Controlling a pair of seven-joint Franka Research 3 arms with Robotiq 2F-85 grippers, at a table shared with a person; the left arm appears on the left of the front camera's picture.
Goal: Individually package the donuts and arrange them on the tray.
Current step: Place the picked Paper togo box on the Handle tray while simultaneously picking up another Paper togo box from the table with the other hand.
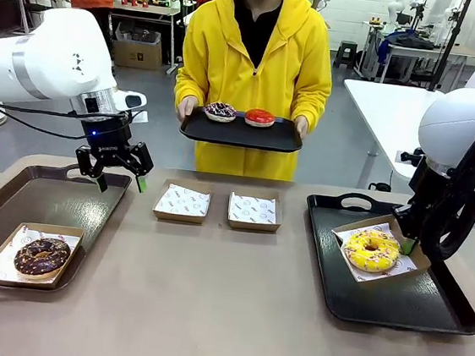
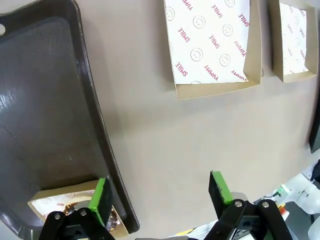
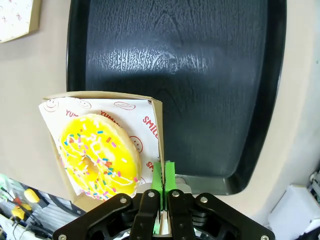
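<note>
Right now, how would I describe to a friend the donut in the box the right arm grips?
Find the black plastic tray on the beige table's right. Above it hangs one brown cardboard box, its edge pinched by the right tool. Inside sits the ring donut with yellow icing and coloured sprinkles, the only yellow one in sight.

chocolate donut (image 1: 42,255): boxed, left tray (image 1: 48,201) | yellow donut (image 1: 372,250): boxed, above right tray (image 1: 411,303) | dark donut (image 1: 220,110), red donut (image 1: 259,116): held tray (image 1: 238,133)

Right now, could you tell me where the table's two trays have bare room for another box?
The brown tray is bare beyond the boxed dark sprinkled donut at its near corner. The black tray is bare all over, the boxed yellow donut held above it where the right tool pinches its cardboard box.
</note>
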